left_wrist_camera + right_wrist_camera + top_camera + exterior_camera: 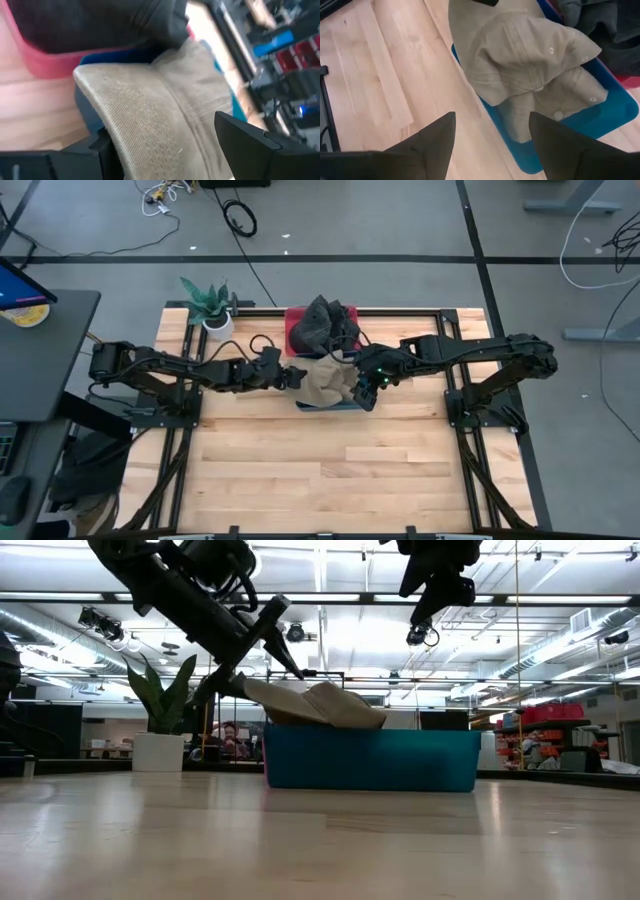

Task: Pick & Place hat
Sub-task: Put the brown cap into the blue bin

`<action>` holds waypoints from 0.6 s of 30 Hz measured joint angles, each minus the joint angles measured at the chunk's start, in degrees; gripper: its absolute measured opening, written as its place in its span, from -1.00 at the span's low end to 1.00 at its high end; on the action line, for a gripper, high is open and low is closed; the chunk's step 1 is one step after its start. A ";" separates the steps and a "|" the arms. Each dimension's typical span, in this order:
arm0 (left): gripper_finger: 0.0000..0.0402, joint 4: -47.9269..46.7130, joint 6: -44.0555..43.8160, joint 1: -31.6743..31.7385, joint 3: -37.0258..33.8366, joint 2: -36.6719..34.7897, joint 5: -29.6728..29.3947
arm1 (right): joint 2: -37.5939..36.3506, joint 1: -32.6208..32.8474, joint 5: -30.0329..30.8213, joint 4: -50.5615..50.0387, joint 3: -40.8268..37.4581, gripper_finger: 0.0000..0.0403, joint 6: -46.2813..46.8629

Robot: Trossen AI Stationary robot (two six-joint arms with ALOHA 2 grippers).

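A tan cap (328,380) lies crumpled in a blue bin (400,760) at the table's middle. Its crown (530,60) is down in the bin, and its brim (255,690) sticks out over the bin's left rim. My left gripper (297,376) reaches in from the table's left and stands open with the brim between its fingers (160,124). My right gripper (365,392) hovers open above the cap's right side (490,115), well clear of it in the low view (420,630). My left gripper is open around the cap's brim (145,145), coming at a downward slant from the table's left. The brim's edge lies against one finger (102,150). Whether the other finger (235,135) touches it, I cannot tell. The brim slants up out of the bin while the crown rests inside.
A red bin (293,320) holding dark clothing (325,325) stands just behind the blue bin. A potted plant (210,305) sits at the far left corner. The near half of the wooden table (330,470) is bare board.
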 joint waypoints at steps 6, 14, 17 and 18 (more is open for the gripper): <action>0.26 3.42 3.26 -3.78 0.00 0.00 -11.68 | 0.00 0.00 0.02 0.01 0.00 0.26 1.40; 0.11 3.57 10.69 -5.00 0.00 -0.02 -10.96 | 0.00 0.07 0.02 0.04 0.00 0.26 1.60; 0.11 3.50 10.62 -4.87 0.00 -0.02 -6.65 | 0.00 0.07 0.02 0.24 0.00 0.26 1.47; 0.12 3.37 10.30 -4.87 0.00 -0.02 -5.57 | 0.00 0.08 0.04 0.41 0.00 0.26 1.45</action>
